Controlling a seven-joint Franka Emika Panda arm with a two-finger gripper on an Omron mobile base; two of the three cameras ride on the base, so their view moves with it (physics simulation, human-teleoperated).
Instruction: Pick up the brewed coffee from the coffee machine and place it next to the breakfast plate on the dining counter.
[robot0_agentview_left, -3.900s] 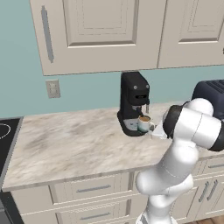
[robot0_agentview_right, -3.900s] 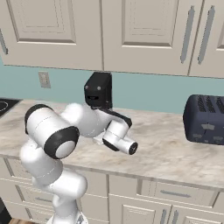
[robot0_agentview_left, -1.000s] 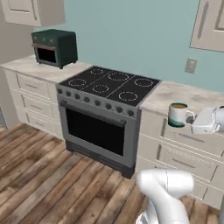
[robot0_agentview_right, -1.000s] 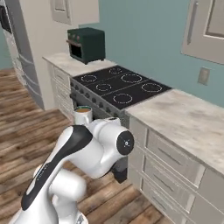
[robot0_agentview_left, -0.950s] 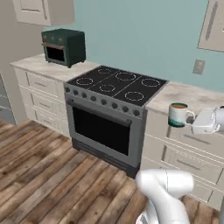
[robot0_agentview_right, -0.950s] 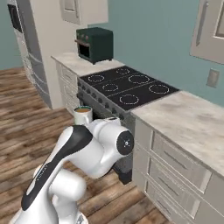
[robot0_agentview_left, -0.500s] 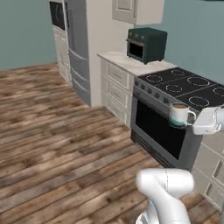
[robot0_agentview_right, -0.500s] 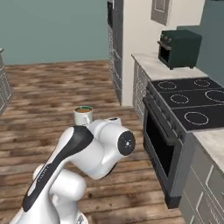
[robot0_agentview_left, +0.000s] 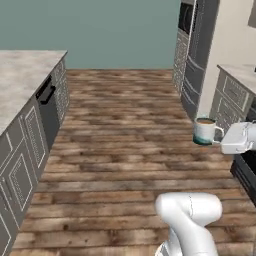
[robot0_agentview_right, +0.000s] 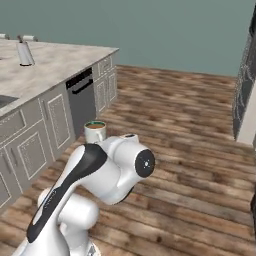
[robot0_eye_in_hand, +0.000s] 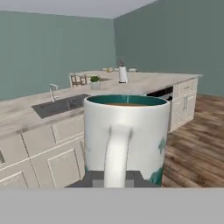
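In the left base view, a marble-topped counter (robot0_agentview_left: 22, 75) with grey panelled cabinet fronts is seen at the left edge, and to the right of it a wide stretch of wooden plank floor (robot0_agentview_left: 125, 130) is laid out. Further right, the brewed coffee (robot0_agentview_left: 204, 131), a white mug with a teal band at its base and brown liquid inside, is held upright in the air above that floor, well apart from the counter, its handle turned toward the gripper (robot0_agentview_left: 220, 141). The gripper is closed on the mug's handle. In the right base view, the counter (robot0_agentview_right: 50, 62) is seen at the left with a small upright container (robot0_agentview_right: 25, 53) standing on it, and the mug (robot0_agentview_right: 95, 131) is carried in front of its cabinet fronts, just above the white arm. In the hand view, a sink (robot0_eye_in_hand: 59, 105) is set into the counter to the left of the mug (robot0_eye_in_hand: 127, 138), whose handle faces the camera.
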